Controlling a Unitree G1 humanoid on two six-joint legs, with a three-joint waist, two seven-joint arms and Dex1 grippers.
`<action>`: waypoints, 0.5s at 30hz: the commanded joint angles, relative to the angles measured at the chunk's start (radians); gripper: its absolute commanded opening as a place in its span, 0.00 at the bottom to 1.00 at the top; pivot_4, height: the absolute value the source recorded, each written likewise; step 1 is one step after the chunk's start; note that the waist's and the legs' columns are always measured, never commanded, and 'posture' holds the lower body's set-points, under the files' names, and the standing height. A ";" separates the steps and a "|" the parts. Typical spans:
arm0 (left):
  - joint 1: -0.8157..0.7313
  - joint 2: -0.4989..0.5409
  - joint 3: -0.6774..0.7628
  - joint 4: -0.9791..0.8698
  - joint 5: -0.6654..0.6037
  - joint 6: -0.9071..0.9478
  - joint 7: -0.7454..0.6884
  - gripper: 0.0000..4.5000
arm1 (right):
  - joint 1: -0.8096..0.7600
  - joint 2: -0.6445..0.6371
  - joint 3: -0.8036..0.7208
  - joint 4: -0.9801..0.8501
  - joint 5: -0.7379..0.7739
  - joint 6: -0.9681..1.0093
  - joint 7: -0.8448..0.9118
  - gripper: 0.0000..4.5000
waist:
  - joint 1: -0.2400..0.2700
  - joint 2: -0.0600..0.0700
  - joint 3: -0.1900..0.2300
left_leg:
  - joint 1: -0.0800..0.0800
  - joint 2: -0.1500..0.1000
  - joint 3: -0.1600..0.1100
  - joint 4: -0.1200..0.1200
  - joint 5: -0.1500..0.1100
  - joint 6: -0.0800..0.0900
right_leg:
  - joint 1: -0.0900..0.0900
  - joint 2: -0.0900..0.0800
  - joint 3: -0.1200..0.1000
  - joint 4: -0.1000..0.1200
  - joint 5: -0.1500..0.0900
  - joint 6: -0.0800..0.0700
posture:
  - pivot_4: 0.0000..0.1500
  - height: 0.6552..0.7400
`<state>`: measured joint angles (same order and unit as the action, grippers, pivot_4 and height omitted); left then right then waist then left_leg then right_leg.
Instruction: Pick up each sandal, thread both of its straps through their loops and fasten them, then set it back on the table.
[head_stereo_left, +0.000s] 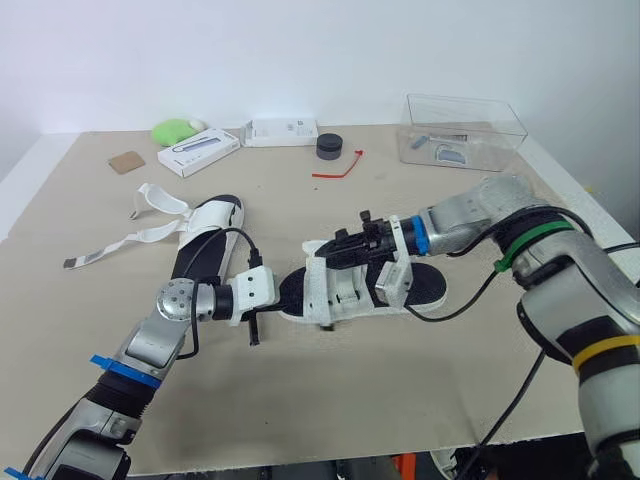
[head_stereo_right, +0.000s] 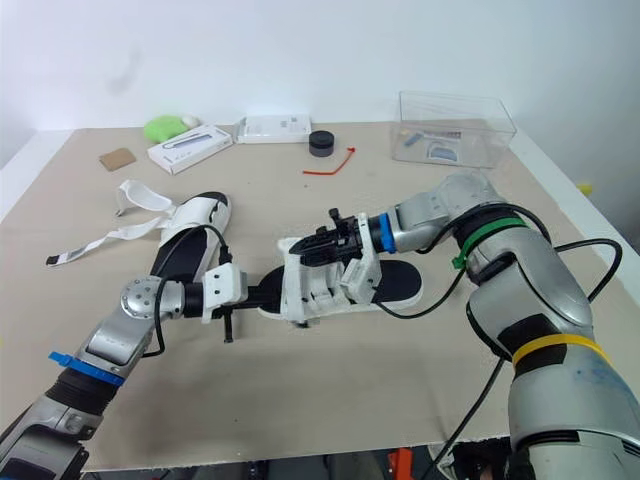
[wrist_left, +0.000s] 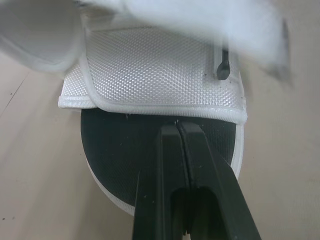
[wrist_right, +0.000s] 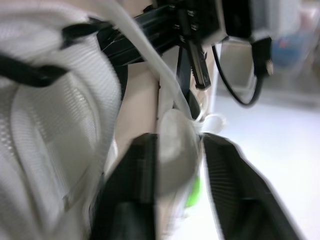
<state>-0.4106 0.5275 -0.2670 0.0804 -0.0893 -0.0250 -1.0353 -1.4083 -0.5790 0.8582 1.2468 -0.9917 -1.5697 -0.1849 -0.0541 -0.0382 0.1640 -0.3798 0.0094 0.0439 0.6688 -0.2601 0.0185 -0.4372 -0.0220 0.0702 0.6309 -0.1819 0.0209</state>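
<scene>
The left arm comes up from the lower left with its elbow bent and its forearm lying level, pointing toward the robot's right. The left gripper has its two black fingers pressed flat together, with the tips at the toe end of a sandal. The right arm folds in from the right with the forearm pointing toward the robot's left, so the two grippers nearly face each other, and the right gripper has its fingers opening around a white strap between them.
</scene>
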 joint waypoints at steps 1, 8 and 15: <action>0.030 0.011 -0.039 0.035 0.037 0.018 -0.016 0.00 | -0.057 0.080 -0.180 0.288 0.166 -0.045 0.305 0.72 | -0.002 0.000 0.000 | 0.002 0.000 0.000 0.000 0.000 0.000 | 0.001 0.000 0.000 0.000 0.000 0.000 | 1.00 1.00; 0.036 0.013 -0.039 0.026 0.038 0.020 -0.016 0.00 | -0.240 0.055 -1.168 0.848 0.324 0.514 1.445 0.99 | -0.005 -0.001 0.000 | 0.020 0.003 -0.005 -0.005 -0.001 -0.001 | 0.021 0.001 -0.009 -0.003 -0.003 -0.005 | 1.00 1.00; 0.055 0.027 -0.035 0.004 0.033 0.029 -0.025 0.00 | -0.351 -0.008 -1.409 0.848 0.315 1.242 1.797 0.99 | -0.005 0.003 0.001 | 0.022 0.002 -0.006 -0.012 -0.001 -0.002 | 0.018 0.001 -0.010 0.000 -0.007 -0.009 | 1.00 1.00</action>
<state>-0.3843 0.5410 -0.2586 0.0597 -0.0860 -0.0236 -1.0359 -1.7339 -0.5842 -0.5105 2.0633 -0.6289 -0.4691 1.5504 -0.0591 -0.0349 0.1647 -0.3583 0.0116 0.0377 0.6563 -0.2618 0.0142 -0.4190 -0.0208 0.0596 0.6311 -0.1904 0.0115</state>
